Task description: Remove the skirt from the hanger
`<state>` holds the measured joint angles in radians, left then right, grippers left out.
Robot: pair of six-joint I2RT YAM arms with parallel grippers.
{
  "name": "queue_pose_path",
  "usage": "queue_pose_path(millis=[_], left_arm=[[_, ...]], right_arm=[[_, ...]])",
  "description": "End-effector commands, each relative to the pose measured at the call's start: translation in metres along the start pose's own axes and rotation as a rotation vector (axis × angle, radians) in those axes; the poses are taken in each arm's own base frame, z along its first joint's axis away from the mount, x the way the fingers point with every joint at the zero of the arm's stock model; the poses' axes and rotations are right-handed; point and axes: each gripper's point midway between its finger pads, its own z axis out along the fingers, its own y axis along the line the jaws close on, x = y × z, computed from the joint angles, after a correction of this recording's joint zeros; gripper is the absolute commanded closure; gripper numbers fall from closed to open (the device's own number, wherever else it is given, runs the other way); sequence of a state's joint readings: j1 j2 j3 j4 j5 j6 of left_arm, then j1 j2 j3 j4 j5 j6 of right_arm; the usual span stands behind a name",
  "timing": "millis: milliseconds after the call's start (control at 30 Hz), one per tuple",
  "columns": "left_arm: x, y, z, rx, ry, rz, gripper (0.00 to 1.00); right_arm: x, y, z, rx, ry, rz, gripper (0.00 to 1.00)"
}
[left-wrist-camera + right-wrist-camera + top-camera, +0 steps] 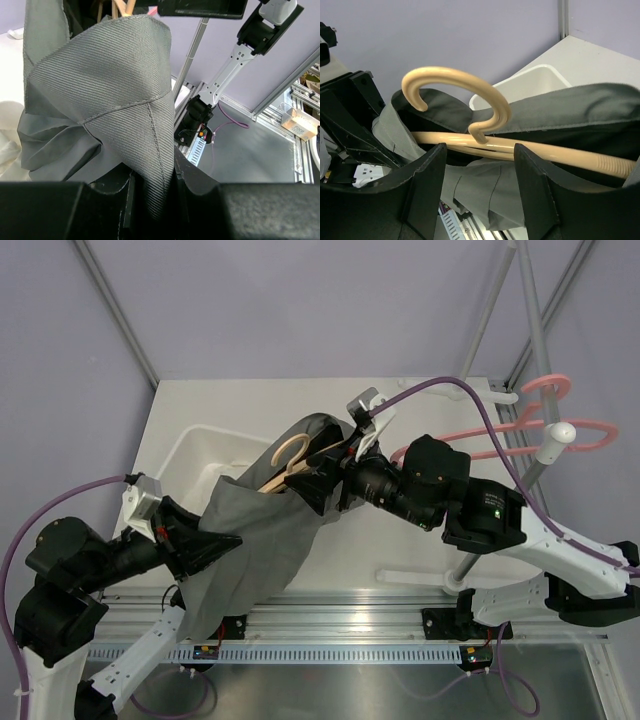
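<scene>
As the left claw pinches one skirt, one hanger protrudes.

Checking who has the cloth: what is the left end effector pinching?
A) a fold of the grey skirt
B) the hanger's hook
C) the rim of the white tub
A: in the left wrist view, a fold of the skirt runs down into the left end effector, which is clamped on it.

The white table bears a white tub.
</scene>
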<state>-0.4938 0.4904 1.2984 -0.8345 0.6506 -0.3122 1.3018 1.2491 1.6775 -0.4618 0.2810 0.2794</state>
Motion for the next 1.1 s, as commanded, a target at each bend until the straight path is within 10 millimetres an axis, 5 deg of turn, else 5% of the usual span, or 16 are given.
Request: queue_pose_path(millis=[0,233,467,600,667,767,833,867,967,1067], left_arm=[[-0.023,-0.013,-0.001,0.056,-0.082,0.09,1.0],[-0.025,-0.017,-0.001,0.08,-0.088,0.083,1.0],[-0.031,-0.025,-0.001,0.114,-0.103,0.079,1.0],[-0.034,-0.025,-0.001,0.112,-0.106,0.081,1.0],[-0.035,-0.025,-0.001,0.114,-0.106,0.081,1.0],[-0.035,-0.026,0.0,0.119,-0.109,0.09,1.0],[-0.031,-0.026,0.002,0.135,-0.094,0.086,0.9],[-0.031,-0.026,0.003,0.139,-0.093,0.087,0.66],[-0.03,-0.029,0.004,0.171,-0.094,0.091,0.39],[-0.03,-0.033,0.006,0.202,-0.094,0.087,0.36]], right_arm=[[-0.022,-0.001,-0.011,0.012,-0.063,-0.005,0.36],[-0.026,0.0,-0.007,0.014,-0.072,-0.019,0.37],[-0.014,0.01,0.019,-0.009,-0.046,-0.008,0.42],[-0.004,0.015,0.031,-0.017,-0.022,-0.001,0.6],[0.003,0.012,0.036,0.013,-0.008,0.014,1.0],[0.004,0.004,0.037,0.071,-0.01,0.035,1.0],[0.005,0.001,0.036,0.104,-0.01,0.052,1.0],[0.005,-0.002,0.033,0.118,-0.008,0.055,1.0],[0.004,-0.003,0.029,0.124,-0.007,0.08,1.0],[0.006,-0.001,0.03,0.114,0.0,0.077,1.0]])
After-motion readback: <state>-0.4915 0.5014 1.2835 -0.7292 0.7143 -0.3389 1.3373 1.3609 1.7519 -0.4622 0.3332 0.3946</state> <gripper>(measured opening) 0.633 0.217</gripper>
